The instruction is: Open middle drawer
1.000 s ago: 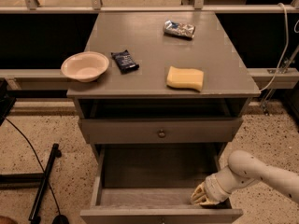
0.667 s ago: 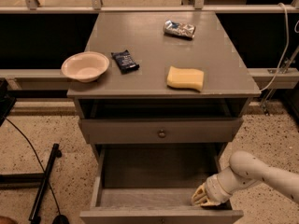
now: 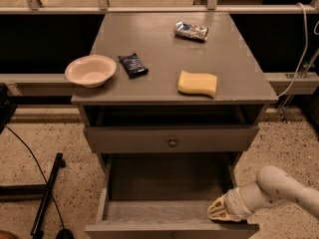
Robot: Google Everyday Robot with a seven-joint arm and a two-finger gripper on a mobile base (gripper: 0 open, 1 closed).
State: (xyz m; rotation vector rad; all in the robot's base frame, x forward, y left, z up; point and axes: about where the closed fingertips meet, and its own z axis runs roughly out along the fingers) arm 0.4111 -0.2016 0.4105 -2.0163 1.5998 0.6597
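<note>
Item: middle drawer (image 3: pixel 171 139), grey, flat front, small round knob (image 3: pixel 172 142) at centre; a dark gap between it and the cabinet top (image 3: pixel 164 44).

Below: lower drawer (image 3: pixel 169 229), pulled well out.

Gripper (image 3: pixel 220 211): low at the right front corner of the lower drawer, apparently touching its rim; spread or closed, cannot tell.

On top: bowl (image 3: pixel 90 70) near the left edge, dark packet (image 3: pixel 133 64), sponge (image 3: pixel 198 83), silvery packet (image 3: pixel 191 31).

Hazards: rising toward the knob, the arm may strike the middle front; the small knob invites a slipped grasp; a jolt could shift the bowl.
</note>
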